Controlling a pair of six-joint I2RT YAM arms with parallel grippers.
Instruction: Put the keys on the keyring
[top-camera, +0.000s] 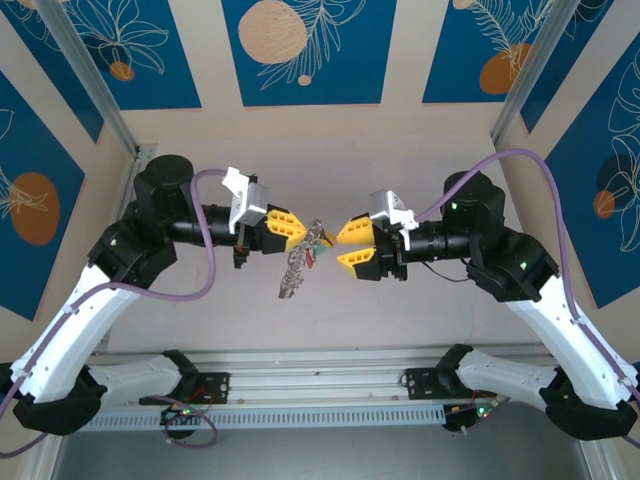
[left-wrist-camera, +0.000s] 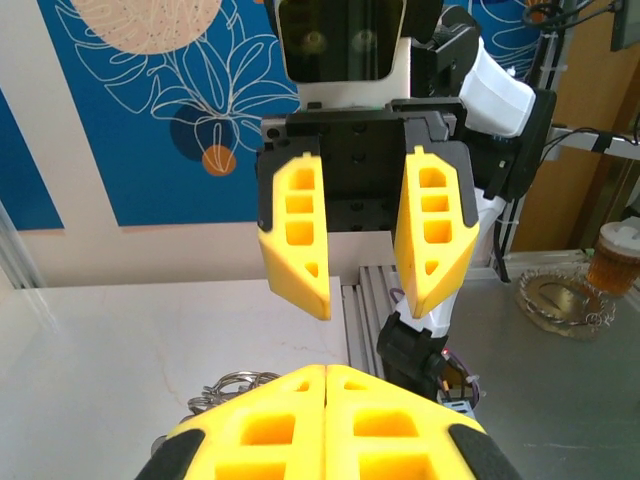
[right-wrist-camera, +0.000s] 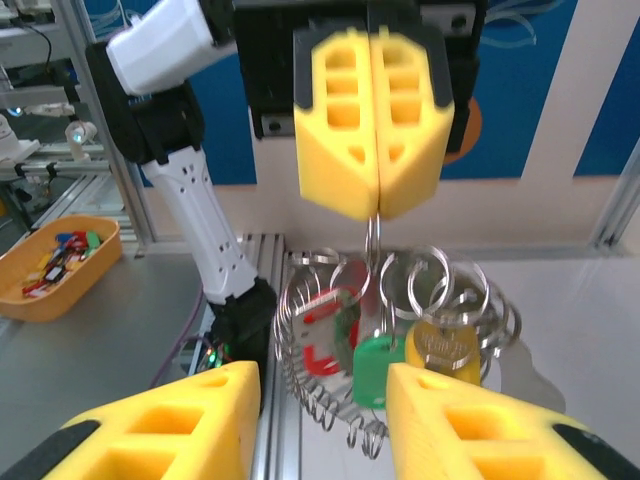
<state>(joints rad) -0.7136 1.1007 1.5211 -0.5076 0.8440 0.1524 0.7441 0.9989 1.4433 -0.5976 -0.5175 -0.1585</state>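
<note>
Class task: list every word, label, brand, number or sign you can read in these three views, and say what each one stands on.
Yellow tag on the keyring: faint marks, too blurred to read.
Green tag: no text that can be made out.
Wall posters: leaf and circle patterns, no words.
No text can be read in these views.

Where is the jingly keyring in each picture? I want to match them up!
Top external: the keyring hangs in the middle, under the left gripper.
Left wrist: the keyring peeks out at the bottom, left of the shut yellow fingers.
Right wrist: it dangles in the middle, below shut yellow fingers.
Shared landmark: the left gripper's shut yellow fingers, pinching it.
</note>
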